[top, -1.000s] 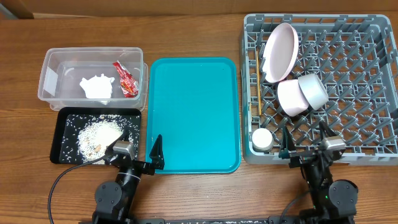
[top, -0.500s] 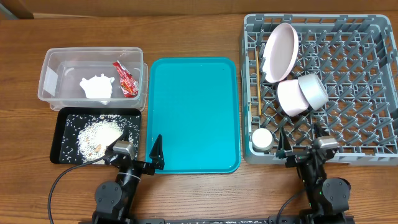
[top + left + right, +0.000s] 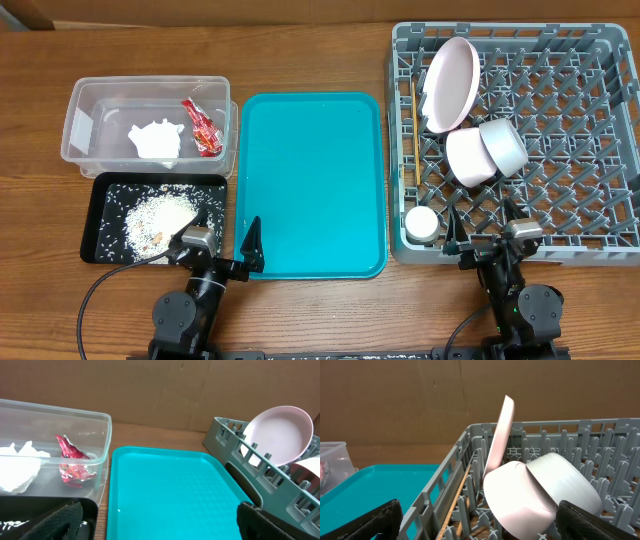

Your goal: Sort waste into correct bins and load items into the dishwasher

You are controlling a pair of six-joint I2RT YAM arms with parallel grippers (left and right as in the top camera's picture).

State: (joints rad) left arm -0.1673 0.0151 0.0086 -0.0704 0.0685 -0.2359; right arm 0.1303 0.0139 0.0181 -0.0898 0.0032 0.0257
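The clear tub [image 3: 75, 125] holds the red sauce packet [image 3: 202, 127] and the crumpled white paper [image 3: 157, 141]. The black tray [image 3: 90, 215] holds rice scraps [image 3: 160, 212]. In the grey dish rack [image 3: 600, 35] stand the light pink plate [image 3: 450, 83], the pinkish bowl [image 3: 470, 157], the grey-white bowl [image 3: 503, 145], the small cup [image 3: 421, 222] and the chopsticks [image 3: 411, 130]. My left gripper [image 3: 226, 240] is open and empty at the front edge, between the black tray and the teal tray. My right gripper [image 3: 487, 235] is open and empty over the rack's front edge, beside the cup.
The large teal tray [image 3: 310, 180] lies between the bins and the rack, with nothing on it. The left wrist view shows the tub wall [image 3: 100, 455], the packet [image 3: 70, 460] and the teal tray [image 3: 170, 490]. The right wrist view shows the plate [image 3: 501, 435] and bowls [image 3: 515, 495].
My right gripper shifted slightly to the left at the rack's front edge, then stayed still. The left arm and all objects have not moved.
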